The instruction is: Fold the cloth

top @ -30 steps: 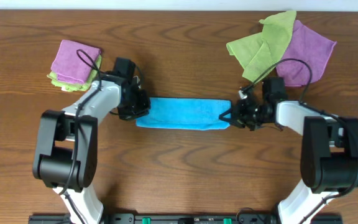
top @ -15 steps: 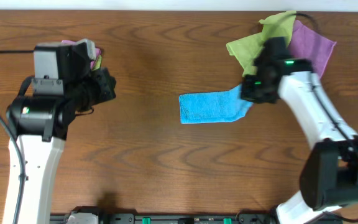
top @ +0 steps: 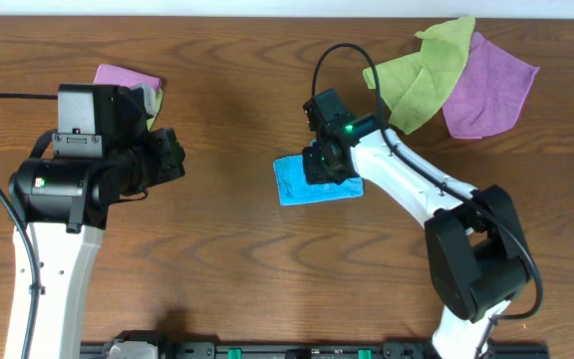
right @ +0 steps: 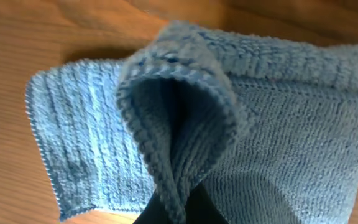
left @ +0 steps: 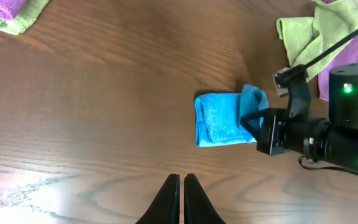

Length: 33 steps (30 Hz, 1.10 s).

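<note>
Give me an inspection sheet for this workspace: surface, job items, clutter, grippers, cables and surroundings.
Surface: brown wooden table, grain running side to side.
Job's things: blue cloth near the middle, folded small, one end lifted in a loop.
Clutter: loose green cloth overlapping purple cloth at the far right; folded stack of purple over green at the far left.
Grippers: right gripper shut on the blue cloth; left gripper shut, empty, above bare wood.
Cables: black cable arcs over the right arm; second cable runs to the left arm.
Surroundings: pale strip beyond the far edge; black rail along the near edge.
</note>
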Each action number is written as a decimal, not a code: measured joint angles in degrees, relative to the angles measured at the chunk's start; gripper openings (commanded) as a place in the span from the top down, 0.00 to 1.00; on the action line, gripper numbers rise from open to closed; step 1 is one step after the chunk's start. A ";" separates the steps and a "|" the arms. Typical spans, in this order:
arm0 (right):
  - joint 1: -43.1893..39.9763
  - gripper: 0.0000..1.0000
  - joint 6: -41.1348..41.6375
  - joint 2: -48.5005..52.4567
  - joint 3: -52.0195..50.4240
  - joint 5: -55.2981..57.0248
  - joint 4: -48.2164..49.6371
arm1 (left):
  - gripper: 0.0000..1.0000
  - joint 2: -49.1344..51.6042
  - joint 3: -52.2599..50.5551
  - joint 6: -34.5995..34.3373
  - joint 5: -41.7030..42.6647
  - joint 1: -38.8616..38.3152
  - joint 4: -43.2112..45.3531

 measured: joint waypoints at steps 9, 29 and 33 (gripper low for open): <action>4.15 0.67 0.72 0.00 0.02 -2.73 1.88 | 0.94 0.07 -1.38 0.02 0.00 0.00 0.00; -4.90 0.98 0.02 -3.17 0.07 -15.06 -0.48 | 0.64 2.69 -13.66 1.20 1.36 0.00 10.23; -8.79 0.99 0.57 -3.80 0.11 -8.41 -4.24 | 0.51 6.08 -24.63 -1.22 7.54 0.00 22.49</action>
